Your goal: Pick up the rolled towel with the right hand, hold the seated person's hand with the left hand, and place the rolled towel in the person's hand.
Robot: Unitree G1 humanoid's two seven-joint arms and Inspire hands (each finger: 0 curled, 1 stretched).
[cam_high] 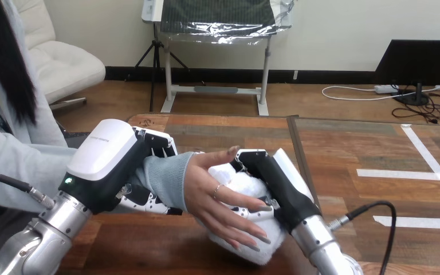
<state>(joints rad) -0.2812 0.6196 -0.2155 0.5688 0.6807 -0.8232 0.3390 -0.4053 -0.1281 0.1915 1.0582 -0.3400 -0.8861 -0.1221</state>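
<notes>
You have the wooden surface point(349, 149) running across the whole lower view, with all the action near its front left part.

Your left arm point(40, 235) comes in from the bottom-left corner, and your left hand point(106, 157) sits against the person's wrist point(169, 177), which is covered by a pale blue-grey sleeve. Its fingers point(163, 143) lie over the top of the sleeve and more of the hand shows beneath it, so it is wrapped round the wrist and gripping it.

The person's hand point(217, 197) reaches in from the view's left, just past your left hand. It lies palm down on the rolled towel, fingers spread and draped over the towel's top and front.

Your right arm point(321, 246) rises from the bottom edge right of centre. Your right hand point(275, 183) is pressed to the towel's right side, its fingers curled round the towel and partly tucked beneath the person's fingers, so it is gripping the towel.

The rolled towel point(246, 255), white and fluffy, sits between the person's palm and your right hand, touching both. You cannot tell whether its underside rests on the surface.
</notes>
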